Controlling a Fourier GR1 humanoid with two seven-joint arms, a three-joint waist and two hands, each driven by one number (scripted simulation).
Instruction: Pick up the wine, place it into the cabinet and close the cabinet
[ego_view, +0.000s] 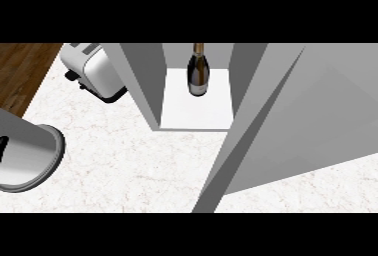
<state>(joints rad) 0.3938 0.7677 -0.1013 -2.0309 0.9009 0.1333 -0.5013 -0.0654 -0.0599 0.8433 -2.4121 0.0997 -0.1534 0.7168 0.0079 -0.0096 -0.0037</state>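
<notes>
Wine bottle (197, 75) standing upright inside the cabinet (144, 80), around the middle of its white floor, cabinet door (295, 125) swung wide open to the bottle's right, toaster (92, 70) left of the cabinet on the counter (133, 160), left hand (3, 147) just a black sliver at the edge, far left of the cabinet, can't tell its pose

**A:** Is there any writing to read here?

**B:** None. The wine bottle (197, 75) at twelve o'clock stands in the cabinet (144, 85). It has a paler patch low on its body, but no letters or numbers can be made out there.

**A:** And the toaster (92, 70) at ten o'clock?

**B:** No brand or marking is legible on its white casing.

**A:** What about the cabinet door (310, 115) at three o'clock?

**B:** Plain grey, with no sign or label. The counter (133, 165) at six o'clock shows only its faint marbling.
</notes>
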